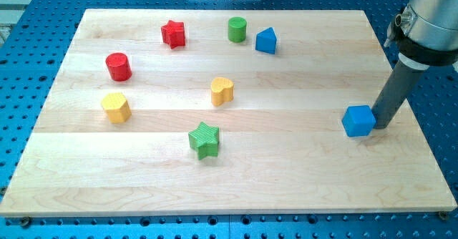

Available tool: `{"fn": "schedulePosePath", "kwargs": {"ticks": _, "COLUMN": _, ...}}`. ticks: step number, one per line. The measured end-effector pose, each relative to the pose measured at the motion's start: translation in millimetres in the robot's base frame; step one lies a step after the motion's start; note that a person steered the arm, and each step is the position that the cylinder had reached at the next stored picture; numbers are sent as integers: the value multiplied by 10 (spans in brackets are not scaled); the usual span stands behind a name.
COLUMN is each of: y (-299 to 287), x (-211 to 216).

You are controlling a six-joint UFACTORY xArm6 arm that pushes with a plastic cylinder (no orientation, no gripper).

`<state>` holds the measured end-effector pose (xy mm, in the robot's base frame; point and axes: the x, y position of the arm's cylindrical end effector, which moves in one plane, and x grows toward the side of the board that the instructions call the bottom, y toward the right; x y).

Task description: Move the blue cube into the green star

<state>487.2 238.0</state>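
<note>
The blue cube (358,120) sits on the wooden board near the view's right edge. The green star (204,139) lies left of it, in the lower middle of the board, well apart from the cube. My tip (380,127) is at the cube's right side, touching or almost touching it. The dark rod rises from there to the arm at the view's upper right.
Other blocks on the board (236,189): a red star (173,33), a green cylinder (237,29), a blue triangular block (266,41), a red cylinder (118,66), a yellow heart (222,91) and a yellow block (115,107). The board's right edge is close to my tip.
</note>
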Motion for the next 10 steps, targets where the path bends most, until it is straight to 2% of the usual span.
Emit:
{"fn": "schedulePosePath", "kwargs": {"ticks": 2, "y": -133, "x": 0}}
{"fn": "schedulePosePath", "kwargs": {"ticks": 3, "y": -203, "x": 247}}
{"fn": "schedulePosePath", "kwargs": {"ticks": 4, "y": -610, "x": 201}}
{"fn": "schedulePosePath", "kwargs": {"ticks": 5, "y": -1452, "x": -12}}
{"fn": "schedulePosePath", "kwargs": {"ticks": 6, "y": -1439, "x": -41}}
{"fn": "schedulePosePath", "kwargs": {"ticks": 8, "y": -1004, "x": -126}}
{"fn": "schedulePosePath", "kwargs": {"ticks": 10, "y": -1132, "x": -211}}
